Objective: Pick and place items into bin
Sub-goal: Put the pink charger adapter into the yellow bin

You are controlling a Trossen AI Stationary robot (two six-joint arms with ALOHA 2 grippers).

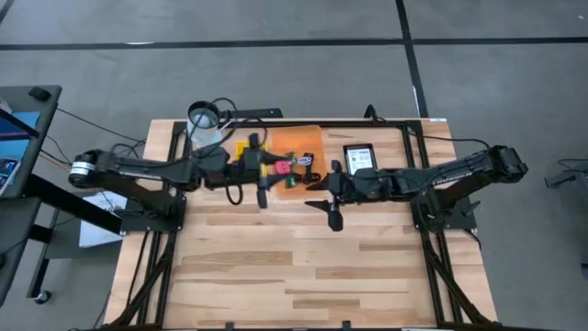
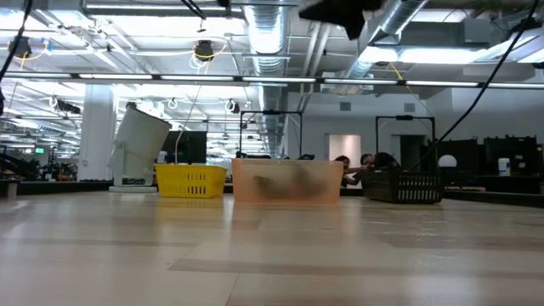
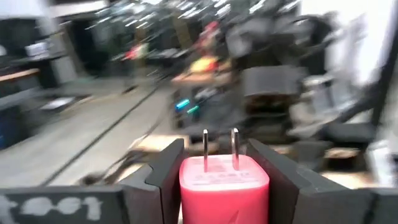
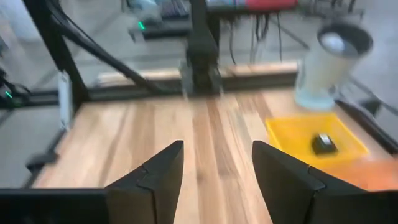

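Carrying a pink plug adapter [image 3: 224,186] clamped in its fingers, left gripper [image 1: 276,168] hangs above orange bin [image 1: 299,140], upper centre; release pending. Right gripper [image 4: 214,171] open, empty.

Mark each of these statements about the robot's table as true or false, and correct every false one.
1. The left gripper is shut on a pink plug adapter with two metal prongs. True.
2. The right gripper holds a small black block. False: its fingers are open with nothing between them; a small black item lies in the yellow tray.
3. The yellow basket stands beside the orange bin in the low view. True.
4. A white cup lies flat on its side inside the yellow tray. False: it stands on the table just beyond the tray.
5. Both arms hang over the near half of the table. False: both reach over the far half, near the bin.
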